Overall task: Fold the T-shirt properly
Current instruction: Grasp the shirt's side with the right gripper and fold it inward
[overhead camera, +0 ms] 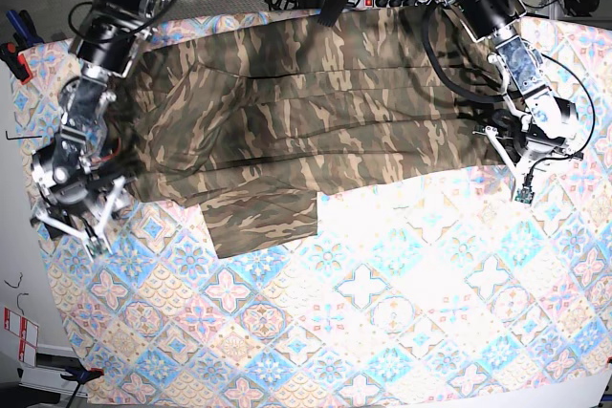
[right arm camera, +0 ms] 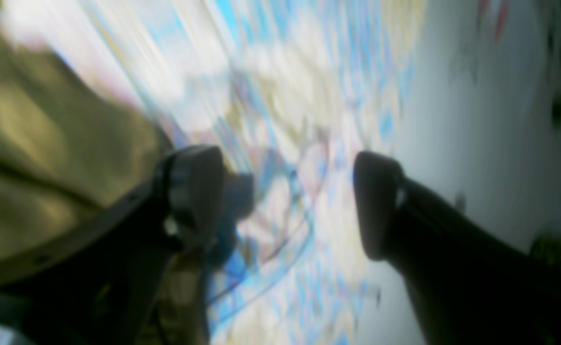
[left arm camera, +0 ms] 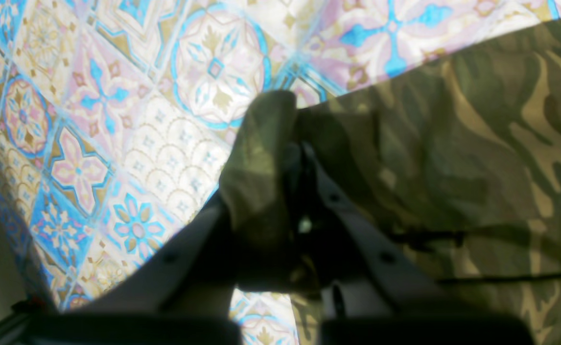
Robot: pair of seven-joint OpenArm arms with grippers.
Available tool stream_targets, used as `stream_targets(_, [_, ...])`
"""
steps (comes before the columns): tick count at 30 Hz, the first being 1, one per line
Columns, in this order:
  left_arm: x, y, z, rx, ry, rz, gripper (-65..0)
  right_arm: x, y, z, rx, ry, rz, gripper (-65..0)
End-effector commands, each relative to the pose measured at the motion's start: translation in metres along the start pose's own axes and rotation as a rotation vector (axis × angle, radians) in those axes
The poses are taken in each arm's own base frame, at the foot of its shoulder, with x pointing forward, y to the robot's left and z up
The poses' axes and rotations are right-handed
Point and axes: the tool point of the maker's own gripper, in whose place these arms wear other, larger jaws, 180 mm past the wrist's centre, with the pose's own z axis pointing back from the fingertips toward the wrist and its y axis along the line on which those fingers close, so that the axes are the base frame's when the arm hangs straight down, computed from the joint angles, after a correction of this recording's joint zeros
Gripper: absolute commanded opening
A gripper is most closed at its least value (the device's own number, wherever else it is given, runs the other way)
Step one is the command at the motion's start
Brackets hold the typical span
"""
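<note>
1 camouflage T-shirt [overhead camera: 287, 121] lies spread across the far half of 1 tile-patterned cloth [overhead camera: 382, 312]. At its left edge, the right gripper [right arm camera: 287, 201] gapes wide, empty. At its right edge, the left gripper [left arm camera: 299, 158] pinches its fabric.

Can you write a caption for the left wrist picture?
Left gripper pinching a bunched edge of the camouflage T-shirt above the tile-patterned cloth.

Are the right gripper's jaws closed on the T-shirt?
No, the right gripper has its jaws apart with nothing between them; the T-shirt lies beside it.
</note>
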Motion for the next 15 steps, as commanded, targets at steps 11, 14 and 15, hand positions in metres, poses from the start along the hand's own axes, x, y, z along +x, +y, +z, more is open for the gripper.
stream_targets(11, [0.014,0.011,0.005,0.03,-0.04,0.002,-63.8,0.046,0.054,-0.052,0.21,-0.025,-0.012,-23.8])
stream_targets(14, [0.014,0.011,0.005,0.03,-0.04,0.002,-63.8,0.049,0.073,-0.059,0.264,-0.05,-0.033,-23.8])
stream_targets(15, [0.014,0.011,0.005,0.03,-0.04,0.002,-63.8,0.05,0.081,-0.061,0.285,-0.056,-0.039,-23.8])
